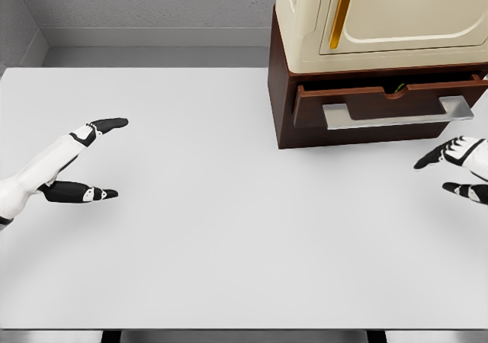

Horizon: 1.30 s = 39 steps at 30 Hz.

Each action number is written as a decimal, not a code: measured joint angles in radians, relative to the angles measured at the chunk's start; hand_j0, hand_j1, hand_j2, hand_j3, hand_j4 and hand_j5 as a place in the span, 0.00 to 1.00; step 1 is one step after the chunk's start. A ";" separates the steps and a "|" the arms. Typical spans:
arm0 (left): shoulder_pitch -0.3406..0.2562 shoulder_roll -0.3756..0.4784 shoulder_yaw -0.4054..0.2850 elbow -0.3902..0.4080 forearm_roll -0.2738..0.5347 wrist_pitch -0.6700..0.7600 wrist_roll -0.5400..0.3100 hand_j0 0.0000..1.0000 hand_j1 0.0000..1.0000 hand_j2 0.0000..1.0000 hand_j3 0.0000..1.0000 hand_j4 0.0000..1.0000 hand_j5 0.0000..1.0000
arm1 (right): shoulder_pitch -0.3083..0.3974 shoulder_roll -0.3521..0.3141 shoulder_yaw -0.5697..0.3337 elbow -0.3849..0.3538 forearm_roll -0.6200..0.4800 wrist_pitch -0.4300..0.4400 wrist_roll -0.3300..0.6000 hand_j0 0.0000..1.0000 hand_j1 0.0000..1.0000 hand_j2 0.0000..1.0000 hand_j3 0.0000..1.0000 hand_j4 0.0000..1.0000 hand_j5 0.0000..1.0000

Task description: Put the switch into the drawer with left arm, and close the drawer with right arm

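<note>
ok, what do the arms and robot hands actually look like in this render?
Both arms are smooth glossy white shells with no cables or markings visible. The left robot hand has black fingers with small white segments at the joints and a black band near the wrist. The right robot hand, only partly in frame, shows the same scheme: a white body with black fingers. No sleeves or labels show.

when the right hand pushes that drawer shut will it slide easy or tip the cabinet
Probably slides straight: the drawer is only partly out, and its wide metal handle offers a flat push face. Tipping looks unlikely; the wooden cabinet sits flat on the table, beneath a bulky cream appliance.
</note>
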 measured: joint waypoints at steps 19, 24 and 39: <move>0.002 0.000 0.001 0.001 0.000 0.000 0.000 1.00 1.00 1.00 1.00 1.00 1.00 | -0.244 0.091 0.219 0.012 0.002 0.000 0.001 0.69 0.69 0.69 0.69 0.69 0.69; 0.002 0.000 0.001 0.001 0.000 0.000 0.000 1.00 1.00 1.00 1.00 1.00 1.00 | -0.244 0.094 0.243 0.023 0.005 0.000 0.002 0.69 0.69 0.69 0.69 0.69 0.69; 0.002 0.000 0.002 0.000 0.000 0.000 0.000 1.00 1.00 1.00 1.00 1.00 1.00 | -0.290 0.125 0.257 0.027 0.001 0.000 0.023 0.69 0.69 0.69 0.69 0.69 0.69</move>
